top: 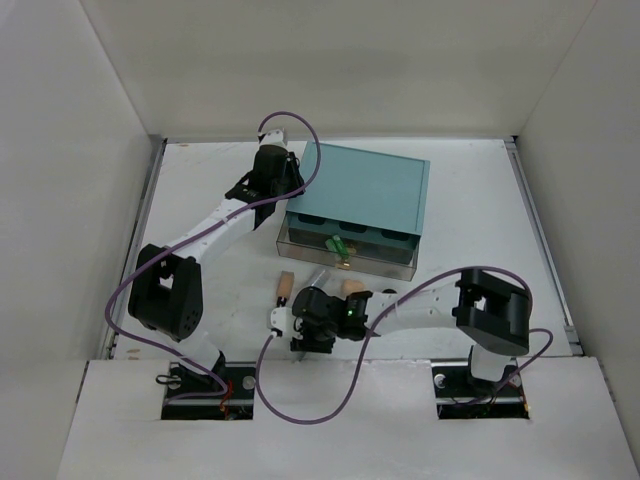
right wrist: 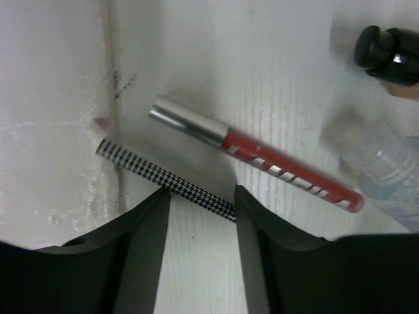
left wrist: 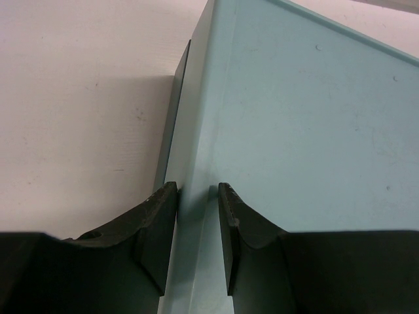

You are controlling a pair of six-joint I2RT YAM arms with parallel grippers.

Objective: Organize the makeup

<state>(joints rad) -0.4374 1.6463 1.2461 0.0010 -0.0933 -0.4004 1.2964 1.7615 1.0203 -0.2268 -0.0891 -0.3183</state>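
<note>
Overhead, the left claw [top: 268, 172] sits at the back left corner of the teal box [top: 372, 185]. The box's clear drawer [top: 385, 262] is pulled out toward the arms, with green tubes [top: 336, 243] inside. On the desk [top: 200, 200] in front of the drawer lie a tan tube [top: 285, 288] and a peach sponge [top: 352, 288]. The right claw [top: 306, 330] hangs just beside them.

From the left wrist, the claw's fingers [left wrist: 160, 222] stand narrowly apart over the box's left edge. I cannot tell whether they touch the box.

From the right wrist, the claw is open, and one end of a checked pencil [right wrist: 157, 173] lies between its fingers [right wrist: 147, 235], unclamped. A red pencil [right wrist: 281, 170] with a silver cap lies just beyond. A clear tube [right wrist: 383, 163] and a black jar [right wrist: 386, 51] are at the right.
</note>
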